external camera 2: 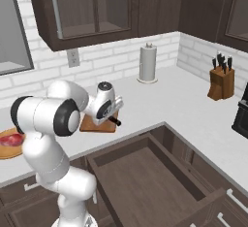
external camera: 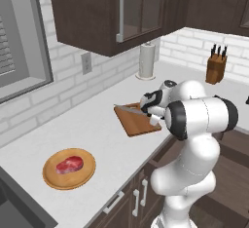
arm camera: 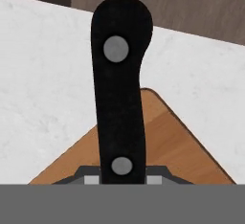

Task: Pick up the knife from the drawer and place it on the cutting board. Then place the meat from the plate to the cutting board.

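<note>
My gripper (external camera: 147, 108) is shut on the knife (external camera: 128, 108), holding it just over the brown cutting board (external camera: 136, 124) near the counter's front edge. The silver blade points left over the board. In the hand view the knife's black handle (arm camera: 119, 98) runs up from between the fingers, with a corner of the cutting board (arm camera: 172, 146) beneath it. From the right base view the handle end (external camera 2: 115, 121) sticks out below the hand, above the board (external camera 2: 97, 125). The meat (external camera: 69, 164) lies on the round tan plate (external camera: 58, 182) further left; both meat (external camera 2: 12, 139) and plate (external camera 2: 7, 153) also show at the right base view's left edge.
The open drawer (external camera 2: 145, 172) juts out below the counter beside the arm. A paper towel roll (external camera: 147, 61) stands by the back wall. A knife block (external camera: 215, 68) sits in the far right corner. A dark appliance (external camera 2: 242, 112) is at the right edge.
</note>
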Robot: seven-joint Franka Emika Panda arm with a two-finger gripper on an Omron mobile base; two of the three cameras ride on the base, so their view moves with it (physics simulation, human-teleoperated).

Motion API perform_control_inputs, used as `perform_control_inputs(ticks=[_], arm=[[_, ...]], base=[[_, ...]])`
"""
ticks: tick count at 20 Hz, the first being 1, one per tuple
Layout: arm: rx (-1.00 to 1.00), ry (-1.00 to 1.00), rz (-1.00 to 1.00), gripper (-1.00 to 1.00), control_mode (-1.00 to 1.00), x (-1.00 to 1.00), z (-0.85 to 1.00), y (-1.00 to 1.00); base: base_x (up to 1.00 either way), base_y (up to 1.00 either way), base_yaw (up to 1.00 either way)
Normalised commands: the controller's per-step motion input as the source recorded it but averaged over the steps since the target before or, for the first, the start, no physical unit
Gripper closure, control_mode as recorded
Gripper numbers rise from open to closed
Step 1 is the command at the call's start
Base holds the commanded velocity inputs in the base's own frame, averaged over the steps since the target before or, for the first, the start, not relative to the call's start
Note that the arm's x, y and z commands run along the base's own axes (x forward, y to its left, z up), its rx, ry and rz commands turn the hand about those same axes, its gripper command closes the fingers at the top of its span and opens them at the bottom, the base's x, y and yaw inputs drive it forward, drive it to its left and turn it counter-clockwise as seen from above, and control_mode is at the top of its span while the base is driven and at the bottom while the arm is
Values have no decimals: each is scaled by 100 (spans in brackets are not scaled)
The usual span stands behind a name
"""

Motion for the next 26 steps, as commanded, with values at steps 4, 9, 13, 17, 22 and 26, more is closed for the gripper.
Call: perform_control_inputs(ticks=[4,9,13,17,22,26], arm=[[0,3,-2,100,-100,36,0,37],[0,4,-7,100,-100,23,-9,21],[0,5,-3,100,-100,23,-32,0],[0,0,0,100,-100,21,-28,0],[0,0,0,100,-100,21,-30,0],[0,0,0,-100,-100,18,-26,0]], base=[[0,0,0],[0,0,0],[0,0,0],[0,0,0],[0,0,0],[0,0,0]])
